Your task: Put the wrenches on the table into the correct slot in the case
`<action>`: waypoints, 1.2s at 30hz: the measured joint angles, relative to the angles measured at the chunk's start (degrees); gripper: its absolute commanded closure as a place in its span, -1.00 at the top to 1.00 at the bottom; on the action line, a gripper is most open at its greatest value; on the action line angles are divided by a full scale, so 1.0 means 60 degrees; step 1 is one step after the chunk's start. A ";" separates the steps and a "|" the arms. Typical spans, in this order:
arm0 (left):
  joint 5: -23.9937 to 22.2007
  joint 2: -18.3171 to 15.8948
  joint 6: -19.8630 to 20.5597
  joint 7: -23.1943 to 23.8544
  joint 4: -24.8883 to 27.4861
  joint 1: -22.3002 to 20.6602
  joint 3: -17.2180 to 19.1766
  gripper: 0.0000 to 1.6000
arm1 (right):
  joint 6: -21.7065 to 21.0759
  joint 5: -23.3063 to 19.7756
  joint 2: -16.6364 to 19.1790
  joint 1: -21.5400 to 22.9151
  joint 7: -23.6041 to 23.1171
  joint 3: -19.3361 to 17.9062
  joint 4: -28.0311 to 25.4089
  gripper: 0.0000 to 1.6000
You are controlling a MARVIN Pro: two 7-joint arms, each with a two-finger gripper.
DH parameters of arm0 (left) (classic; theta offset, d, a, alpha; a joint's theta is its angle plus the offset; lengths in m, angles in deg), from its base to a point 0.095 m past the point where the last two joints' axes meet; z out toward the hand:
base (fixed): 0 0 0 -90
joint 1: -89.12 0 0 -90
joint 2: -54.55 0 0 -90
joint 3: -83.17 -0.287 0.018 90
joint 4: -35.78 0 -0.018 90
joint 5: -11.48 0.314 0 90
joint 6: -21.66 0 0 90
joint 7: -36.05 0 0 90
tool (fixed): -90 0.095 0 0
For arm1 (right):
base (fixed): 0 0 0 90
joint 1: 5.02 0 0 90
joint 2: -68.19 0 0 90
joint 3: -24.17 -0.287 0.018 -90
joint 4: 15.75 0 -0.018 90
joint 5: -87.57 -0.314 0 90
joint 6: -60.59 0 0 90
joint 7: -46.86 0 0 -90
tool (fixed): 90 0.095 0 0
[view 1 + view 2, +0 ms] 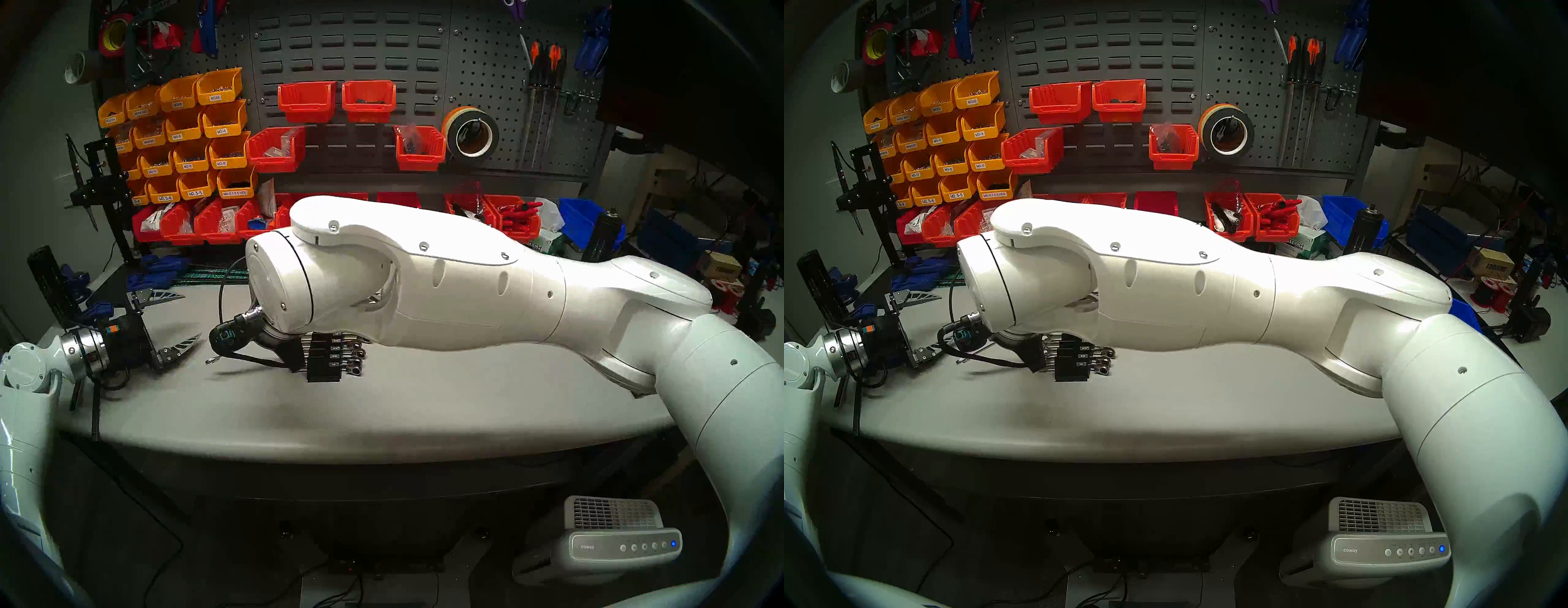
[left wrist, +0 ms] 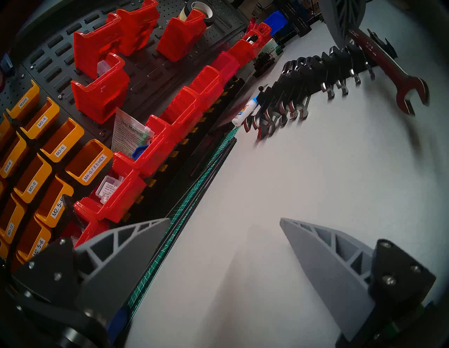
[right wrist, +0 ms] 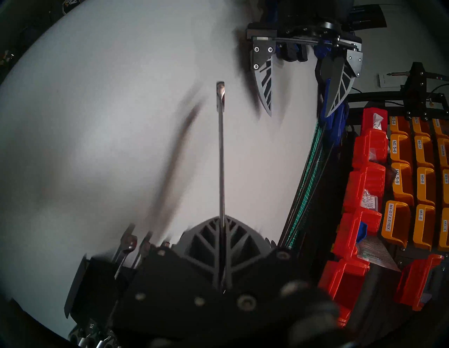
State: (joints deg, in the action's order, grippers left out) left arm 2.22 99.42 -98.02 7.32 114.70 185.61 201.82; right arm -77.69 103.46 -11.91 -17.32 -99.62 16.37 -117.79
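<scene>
Four fisheye views: two from the head looking down, one from each wrist low over the worktop.

The head pair look down and forward from above the front edge of the light-grey matte surface (image 1: 424, 407) toward the dark pegboard wall (image 1: 479, 76) at 12 o'clock, nearly the same picture twice, slightly offset sideways. The left wrist view sits close above the surface, tilted, facing the long black plastic wrench rack (image 2: 313, 73) at 1 o'clock. The right wrist view, very near the rack (image 3: 97, 286), faces back at the left end effector (image 3: 301, 111). All share the surface and rack.
</scene>
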 measured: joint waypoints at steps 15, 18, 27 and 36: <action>-0.0001 0.0000 0.0000 0.0000 0.0001 0.0000 0.0000 1.00 | -0.0633 -0.0123 0.0807 -0.0006 0.0556 0.0066 -0.0673 -1.00; -0.0001 0.0000 0.0000 0.0000 0.0000 0.0000 0.0000 1.00 | -0.0773 -0.0192 0.1004 -0.0015 0.0700 0.0099 -0.0846 -1.00; -0.0001 0.0000 0.0003 0.0000 -0.0001 0.0000 0.0000 1.00 | -0.1062 -0.0589 0.1603 -0.0096 0.1033 0.0226 -0.1335 -1.00; -0.0001 0.0000 0.0003 0.0000 0.0000 0.0000 0.0000 1.00 | -0.1115 -0.0902 0.2069 -0.0252 0.1150 0.0347 -0.1608 -1.00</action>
State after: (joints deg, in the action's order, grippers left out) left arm 2.21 99.42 -98.00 7.32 114.70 185.61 201.81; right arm -84.38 98.05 0.50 -18.83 -92.72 18.45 -127.44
